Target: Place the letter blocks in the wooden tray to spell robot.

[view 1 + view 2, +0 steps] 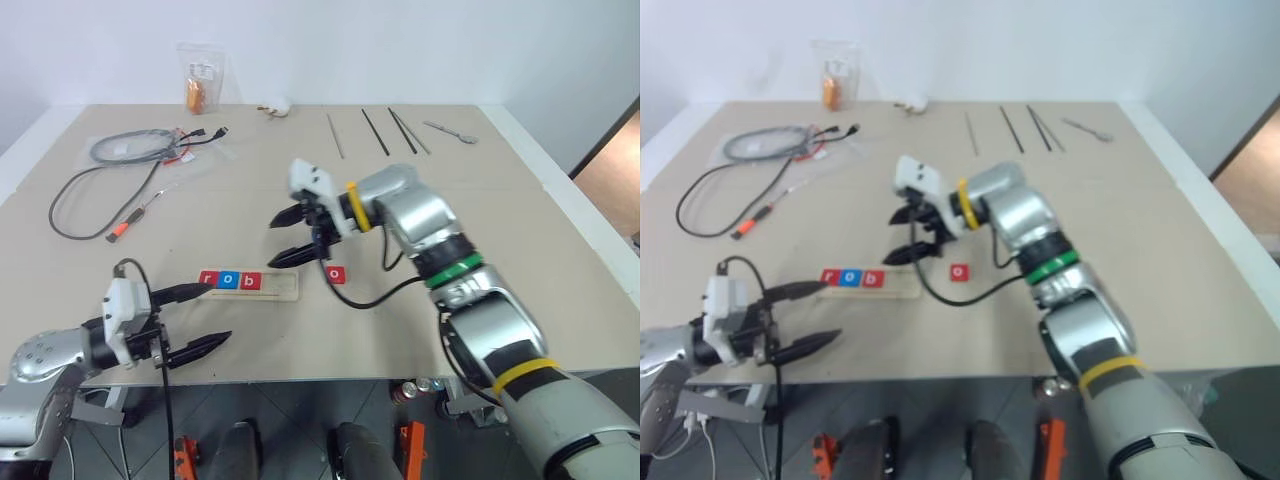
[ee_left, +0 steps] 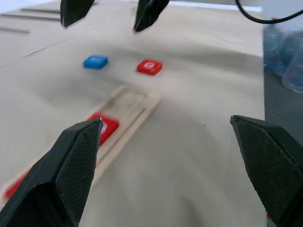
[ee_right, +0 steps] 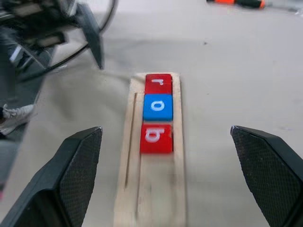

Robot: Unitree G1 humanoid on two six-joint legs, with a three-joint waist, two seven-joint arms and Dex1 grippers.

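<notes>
Tiles sit three in a row in the wooden tray: we read a red r block, a blue o block and a red b block, touching one another and filling the tray's left part, while its right part is bare. Just right of the tray, flat on the table, lies a red o tile. In the left wrist view we also see a blue tile near that red one; its letter is too small for us to read. Our right gripper hangs above the tray's right end with its fingers spread wide, holding nothing. Our left gripper is level near the tray's left end, fingers also spread apart and empty, its upper fingertip close to the r block.
</notes>
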